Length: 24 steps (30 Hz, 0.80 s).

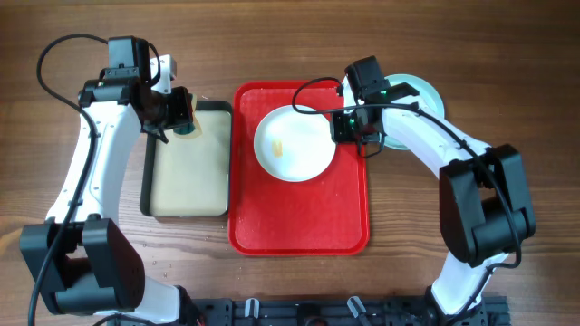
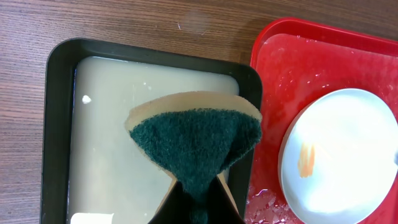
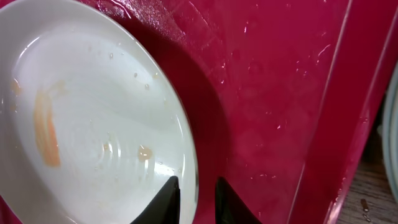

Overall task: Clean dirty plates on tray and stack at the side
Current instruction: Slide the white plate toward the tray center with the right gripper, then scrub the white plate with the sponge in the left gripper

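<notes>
Right wrist view, entry one, risk: the white plate (image 3: 93, 124) lies wet on the red tray (image 3: 267, 93), and your right gripper (image 3: 196, 202) is around its thin rim but has not gripped it yet. If you lift or tilt it, the plate may slip or pivot out of an edge hold and drop back on the tray. Entry two, risk: the orange smear (image 3: 46, 134) at the left of the frame sits far from the gripper, so scrubbing pressure there could lever the plate against the jaws. Entry three, right gripper: jaws drawn to a narrow gap at bottom centre, one finger (image 3: 166, 199) over the plate's inside, the other outside it, rim between; it is not pinched yet. Entry four, left gripper (image 2: 196, 208): closed tight on the sponge (image 2: 196, 140), green side facing the camera, hanging over the black tray (image 2: 59, 124) of beige liquid, apart from the plate. Entry five: pale blue plates (image 1: 430, 91) lie off the red tray, upper right of the overhead frame.
</notes>
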Each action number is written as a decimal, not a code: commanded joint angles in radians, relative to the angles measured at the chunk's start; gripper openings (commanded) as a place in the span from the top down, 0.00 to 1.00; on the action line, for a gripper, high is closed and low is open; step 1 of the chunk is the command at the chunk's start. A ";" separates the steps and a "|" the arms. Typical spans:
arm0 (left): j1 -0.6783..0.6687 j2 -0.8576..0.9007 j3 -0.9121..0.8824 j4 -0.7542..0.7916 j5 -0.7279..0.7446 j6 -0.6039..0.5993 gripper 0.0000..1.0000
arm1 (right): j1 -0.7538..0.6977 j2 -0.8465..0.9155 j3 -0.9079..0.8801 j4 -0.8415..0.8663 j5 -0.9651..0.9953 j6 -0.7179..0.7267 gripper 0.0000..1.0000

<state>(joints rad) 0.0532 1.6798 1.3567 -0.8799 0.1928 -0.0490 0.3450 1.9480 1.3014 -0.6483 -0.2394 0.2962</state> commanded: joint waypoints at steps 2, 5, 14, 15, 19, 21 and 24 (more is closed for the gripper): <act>-0.002 0.006 0.002 -0.001 0.020 0.016 0.95 | 0.005 -0.021 -0.068 0.055 -0.024 0.048 0.80; -0.002 0.006 0.002 0.000 0.020 0.016 0.95 | 0.005 -0.021 -0.071 0.072 -0.024 0.048 0.86; -0.003 0.006 0.002 0.000 0.020 0.016 0.96 | 0.005 -0.021 -0.071 0.076 -0.032 0.055 0.96; -0.006 0.006 0.002 0.000 0.019 0.016 0.96 | 0.005 -0.021 -0.071 0.076 -0.031 0.055 0.96; -0.035 0.006 0.002 0.021 -0.023 0.019 0.96 | 0.005 -0.021 -0.071 0.079 -0.032 0.055 0.96; -0.062 0.006 0.002 0.025 -0.056 0.019 0.96 | 0.005 -0.021 -0.071 0.079 -0.032 0.055 0.95; -0.142 0.006 0.002 0.039 -0.056 0.014 0.96 | 0.005 -0.021 -0.071 0.083 -0.031 0.055 0.96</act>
<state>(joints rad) -0.0227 1.6798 1.3567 -0.8566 0.1505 -0.0456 0.3462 1.9480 1.2362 -0.5743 -0.2543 0.3405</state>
